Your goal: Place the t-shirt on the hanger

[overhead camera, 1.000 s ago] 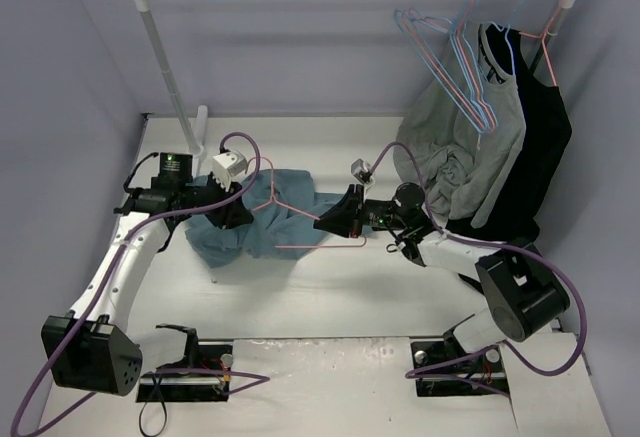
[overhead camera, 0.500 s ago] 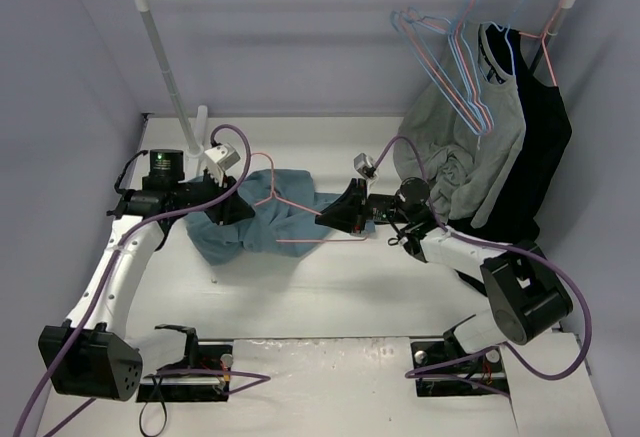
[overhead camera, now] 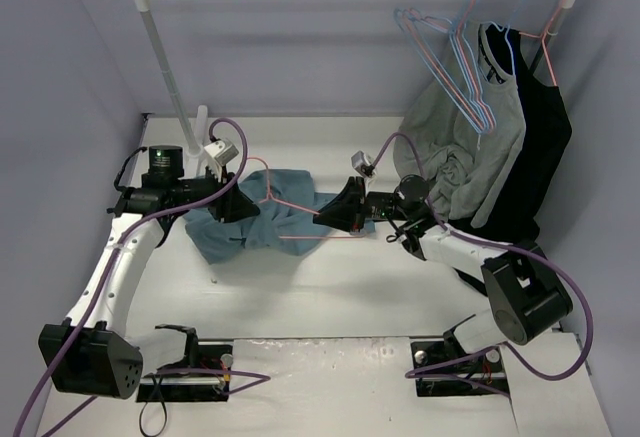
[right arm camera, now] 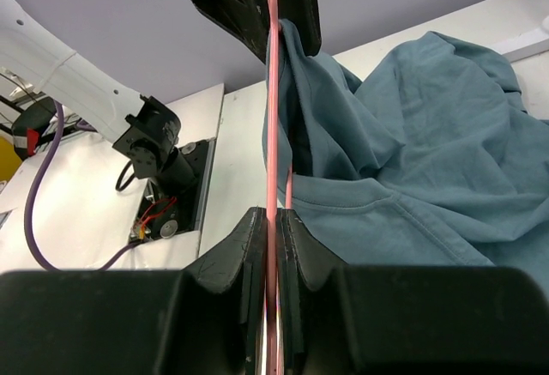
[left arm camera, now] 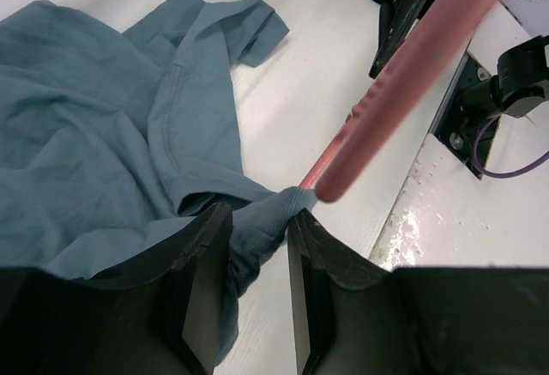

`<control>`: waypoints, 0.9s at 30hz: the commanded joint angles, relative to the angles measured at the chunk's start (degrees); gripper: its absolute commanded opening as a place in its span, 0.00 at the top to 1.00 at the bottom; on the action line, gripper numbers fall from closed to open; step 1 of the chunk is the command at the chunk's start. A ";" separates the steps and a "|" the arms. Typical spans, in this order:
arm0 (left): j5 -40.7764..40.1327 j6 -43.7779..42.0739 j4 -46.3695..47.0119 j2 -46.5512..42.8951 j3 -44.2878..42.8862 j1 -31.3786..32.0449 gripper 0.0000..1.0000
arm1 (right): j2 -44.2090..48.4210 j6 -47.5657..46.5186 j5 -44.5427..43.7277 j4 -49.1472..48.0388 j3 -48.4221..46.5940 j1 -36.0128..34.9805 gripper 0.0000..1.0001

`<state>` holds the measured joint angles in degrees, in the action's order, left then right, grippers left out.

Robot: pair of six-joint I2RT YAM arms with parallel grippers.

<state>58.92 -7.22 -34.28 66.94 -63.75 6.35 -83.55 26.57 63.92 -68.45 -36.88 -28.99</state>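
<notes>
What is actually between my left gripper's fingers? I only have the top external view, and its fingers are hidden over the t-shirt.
Observer: The left wrist view shows the left gripper with a small fold at the edge of the teal t-shirt between its part-open fingers.
Operator: And does the right one have the hanger itself, or is it just next to it?
Observer: It has it. In the right wrist view the right gripper is shut on the pink wire hanger, and the wire runs straight ahead along the shirt's edge towards the left gripper.
</notes>
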 commanded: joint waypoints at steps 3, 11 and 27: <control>4.98 2.30 3.08 0.39 -3.14 0.77 0.69 | 1.11 -0.81 -0.29 -9.17 -5.30 -1.68 1.00; -0.27 1.25 1.06 -0.58 -3.58 0.68 1.00 | 2.86 -8.89 -3.97 5.14 -7.32 -1.68 0.65; -18.64 1.07 1.60 -17.80 5.47 0.86 1.00 | 8.23 -29.81 -30.68 48.38 -21.91 4.21 0.30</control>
<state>44.95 -6.57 -34.94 50.70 -57.36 7.11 -77.10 2.02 41.91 -27.14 -55.11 -25.21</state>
